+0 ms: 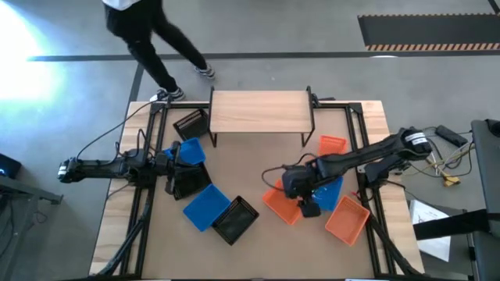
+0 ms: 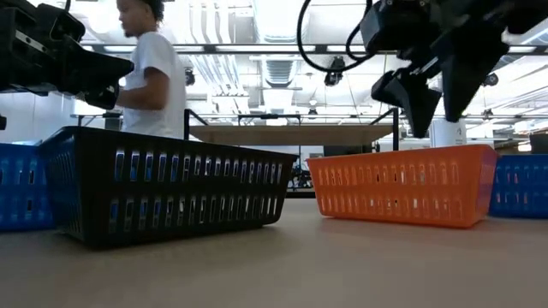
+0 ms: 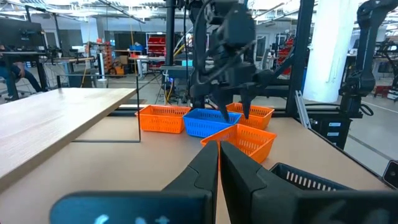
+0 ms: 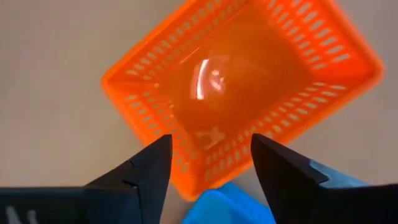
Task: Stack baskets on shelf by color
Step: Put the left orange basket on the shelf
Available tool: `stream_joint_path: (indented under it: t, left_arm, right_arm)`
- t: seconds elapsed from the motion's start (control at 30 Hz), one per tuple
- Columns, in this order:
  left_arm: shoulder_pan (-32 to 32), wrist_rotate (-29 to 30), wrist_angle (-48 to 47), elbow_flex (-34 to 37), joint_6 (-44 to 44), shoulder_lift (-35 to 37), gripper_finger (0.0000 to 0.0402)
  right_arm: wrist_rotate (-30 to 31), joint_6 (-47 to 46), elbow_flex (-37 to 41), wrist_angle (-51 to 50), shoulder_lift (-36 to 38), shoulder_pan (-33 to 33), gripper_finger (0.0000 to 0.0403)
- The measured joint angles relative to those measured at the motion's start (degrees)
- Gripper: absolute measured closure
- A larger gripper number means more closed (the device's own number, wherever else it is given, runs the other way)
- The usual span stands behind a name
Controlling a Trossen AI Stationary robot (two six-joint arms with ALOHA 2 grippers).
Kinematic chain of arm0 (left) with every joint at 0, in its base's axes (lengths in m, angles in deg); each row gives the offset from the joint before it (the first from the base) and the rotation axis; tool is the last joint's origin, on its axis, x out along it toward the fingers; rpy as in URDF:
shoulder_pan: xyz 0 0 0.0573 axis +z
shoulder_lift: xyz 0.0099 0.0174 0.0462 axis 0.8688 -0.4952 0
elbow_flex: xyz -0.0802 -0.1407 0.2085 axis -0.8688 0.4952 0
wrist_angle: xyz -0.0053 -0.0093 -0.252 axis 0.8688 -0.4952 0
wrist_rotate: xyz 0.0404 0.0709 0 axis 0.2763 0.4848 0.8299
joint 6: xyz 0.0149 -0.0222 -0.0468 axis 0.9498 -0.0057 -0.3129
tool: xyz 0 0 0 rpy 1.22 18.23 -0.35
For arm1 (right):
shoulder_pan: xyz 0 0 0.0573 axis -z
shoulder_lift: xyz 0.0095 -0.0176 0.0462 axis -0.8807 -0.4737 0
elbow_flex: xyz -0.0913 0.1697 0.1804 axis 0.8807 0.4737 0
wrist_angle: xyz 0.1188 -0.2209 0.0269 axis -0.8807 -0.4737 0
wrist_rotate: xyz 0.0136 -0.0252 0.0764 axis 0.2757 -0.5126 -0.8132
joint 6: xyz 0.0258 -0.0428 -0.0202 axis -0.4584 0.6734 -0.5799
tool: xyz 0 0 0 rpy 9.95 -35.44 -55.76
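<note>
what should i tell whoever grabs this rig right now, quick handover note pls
Right gripper: open, empty, pointing down over an orange basket on the table's right half.
Left gripper: shut, empty, held level on the left side by the blue and black baskets.
Shelf: at the table's far edge, bare, nothing stacked on it.
Baskets: three orange and one blue basket on the right; two blue and three black on the left and centre, all on the table.
Done: nothing. Left: every basket, stacked by color.

Strong glare is seen on the grey floor (image 1: 31, 31); the glossy orange slotted plastic basket (image 4: 249, 81) appears blurred, perhaps defocused.
</note>
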State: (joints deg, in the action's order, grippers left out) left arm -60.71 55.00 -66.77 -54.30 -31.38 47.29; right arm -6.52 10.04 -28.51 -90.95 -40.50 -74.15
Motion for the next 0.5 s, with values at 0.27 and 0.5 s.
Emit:
stream_joint_path:
  t: [0.27, 0.5]
  left_arm:
    - [0.0, 0.0, 0.0, 0.0, 0.0, 0.0, 0.0402]
    - [0.0, 0.0, 0.0, 0.0, 0.0, 0.0, 0.0402]
  right_arm:
    - [3.4, -1.1, -6.4, -2.5, -3.1, -7.6, 0.0195]
    - [6.0, -4.0, -5.5, -2.6, -6.8, -11.3, 0.0195]
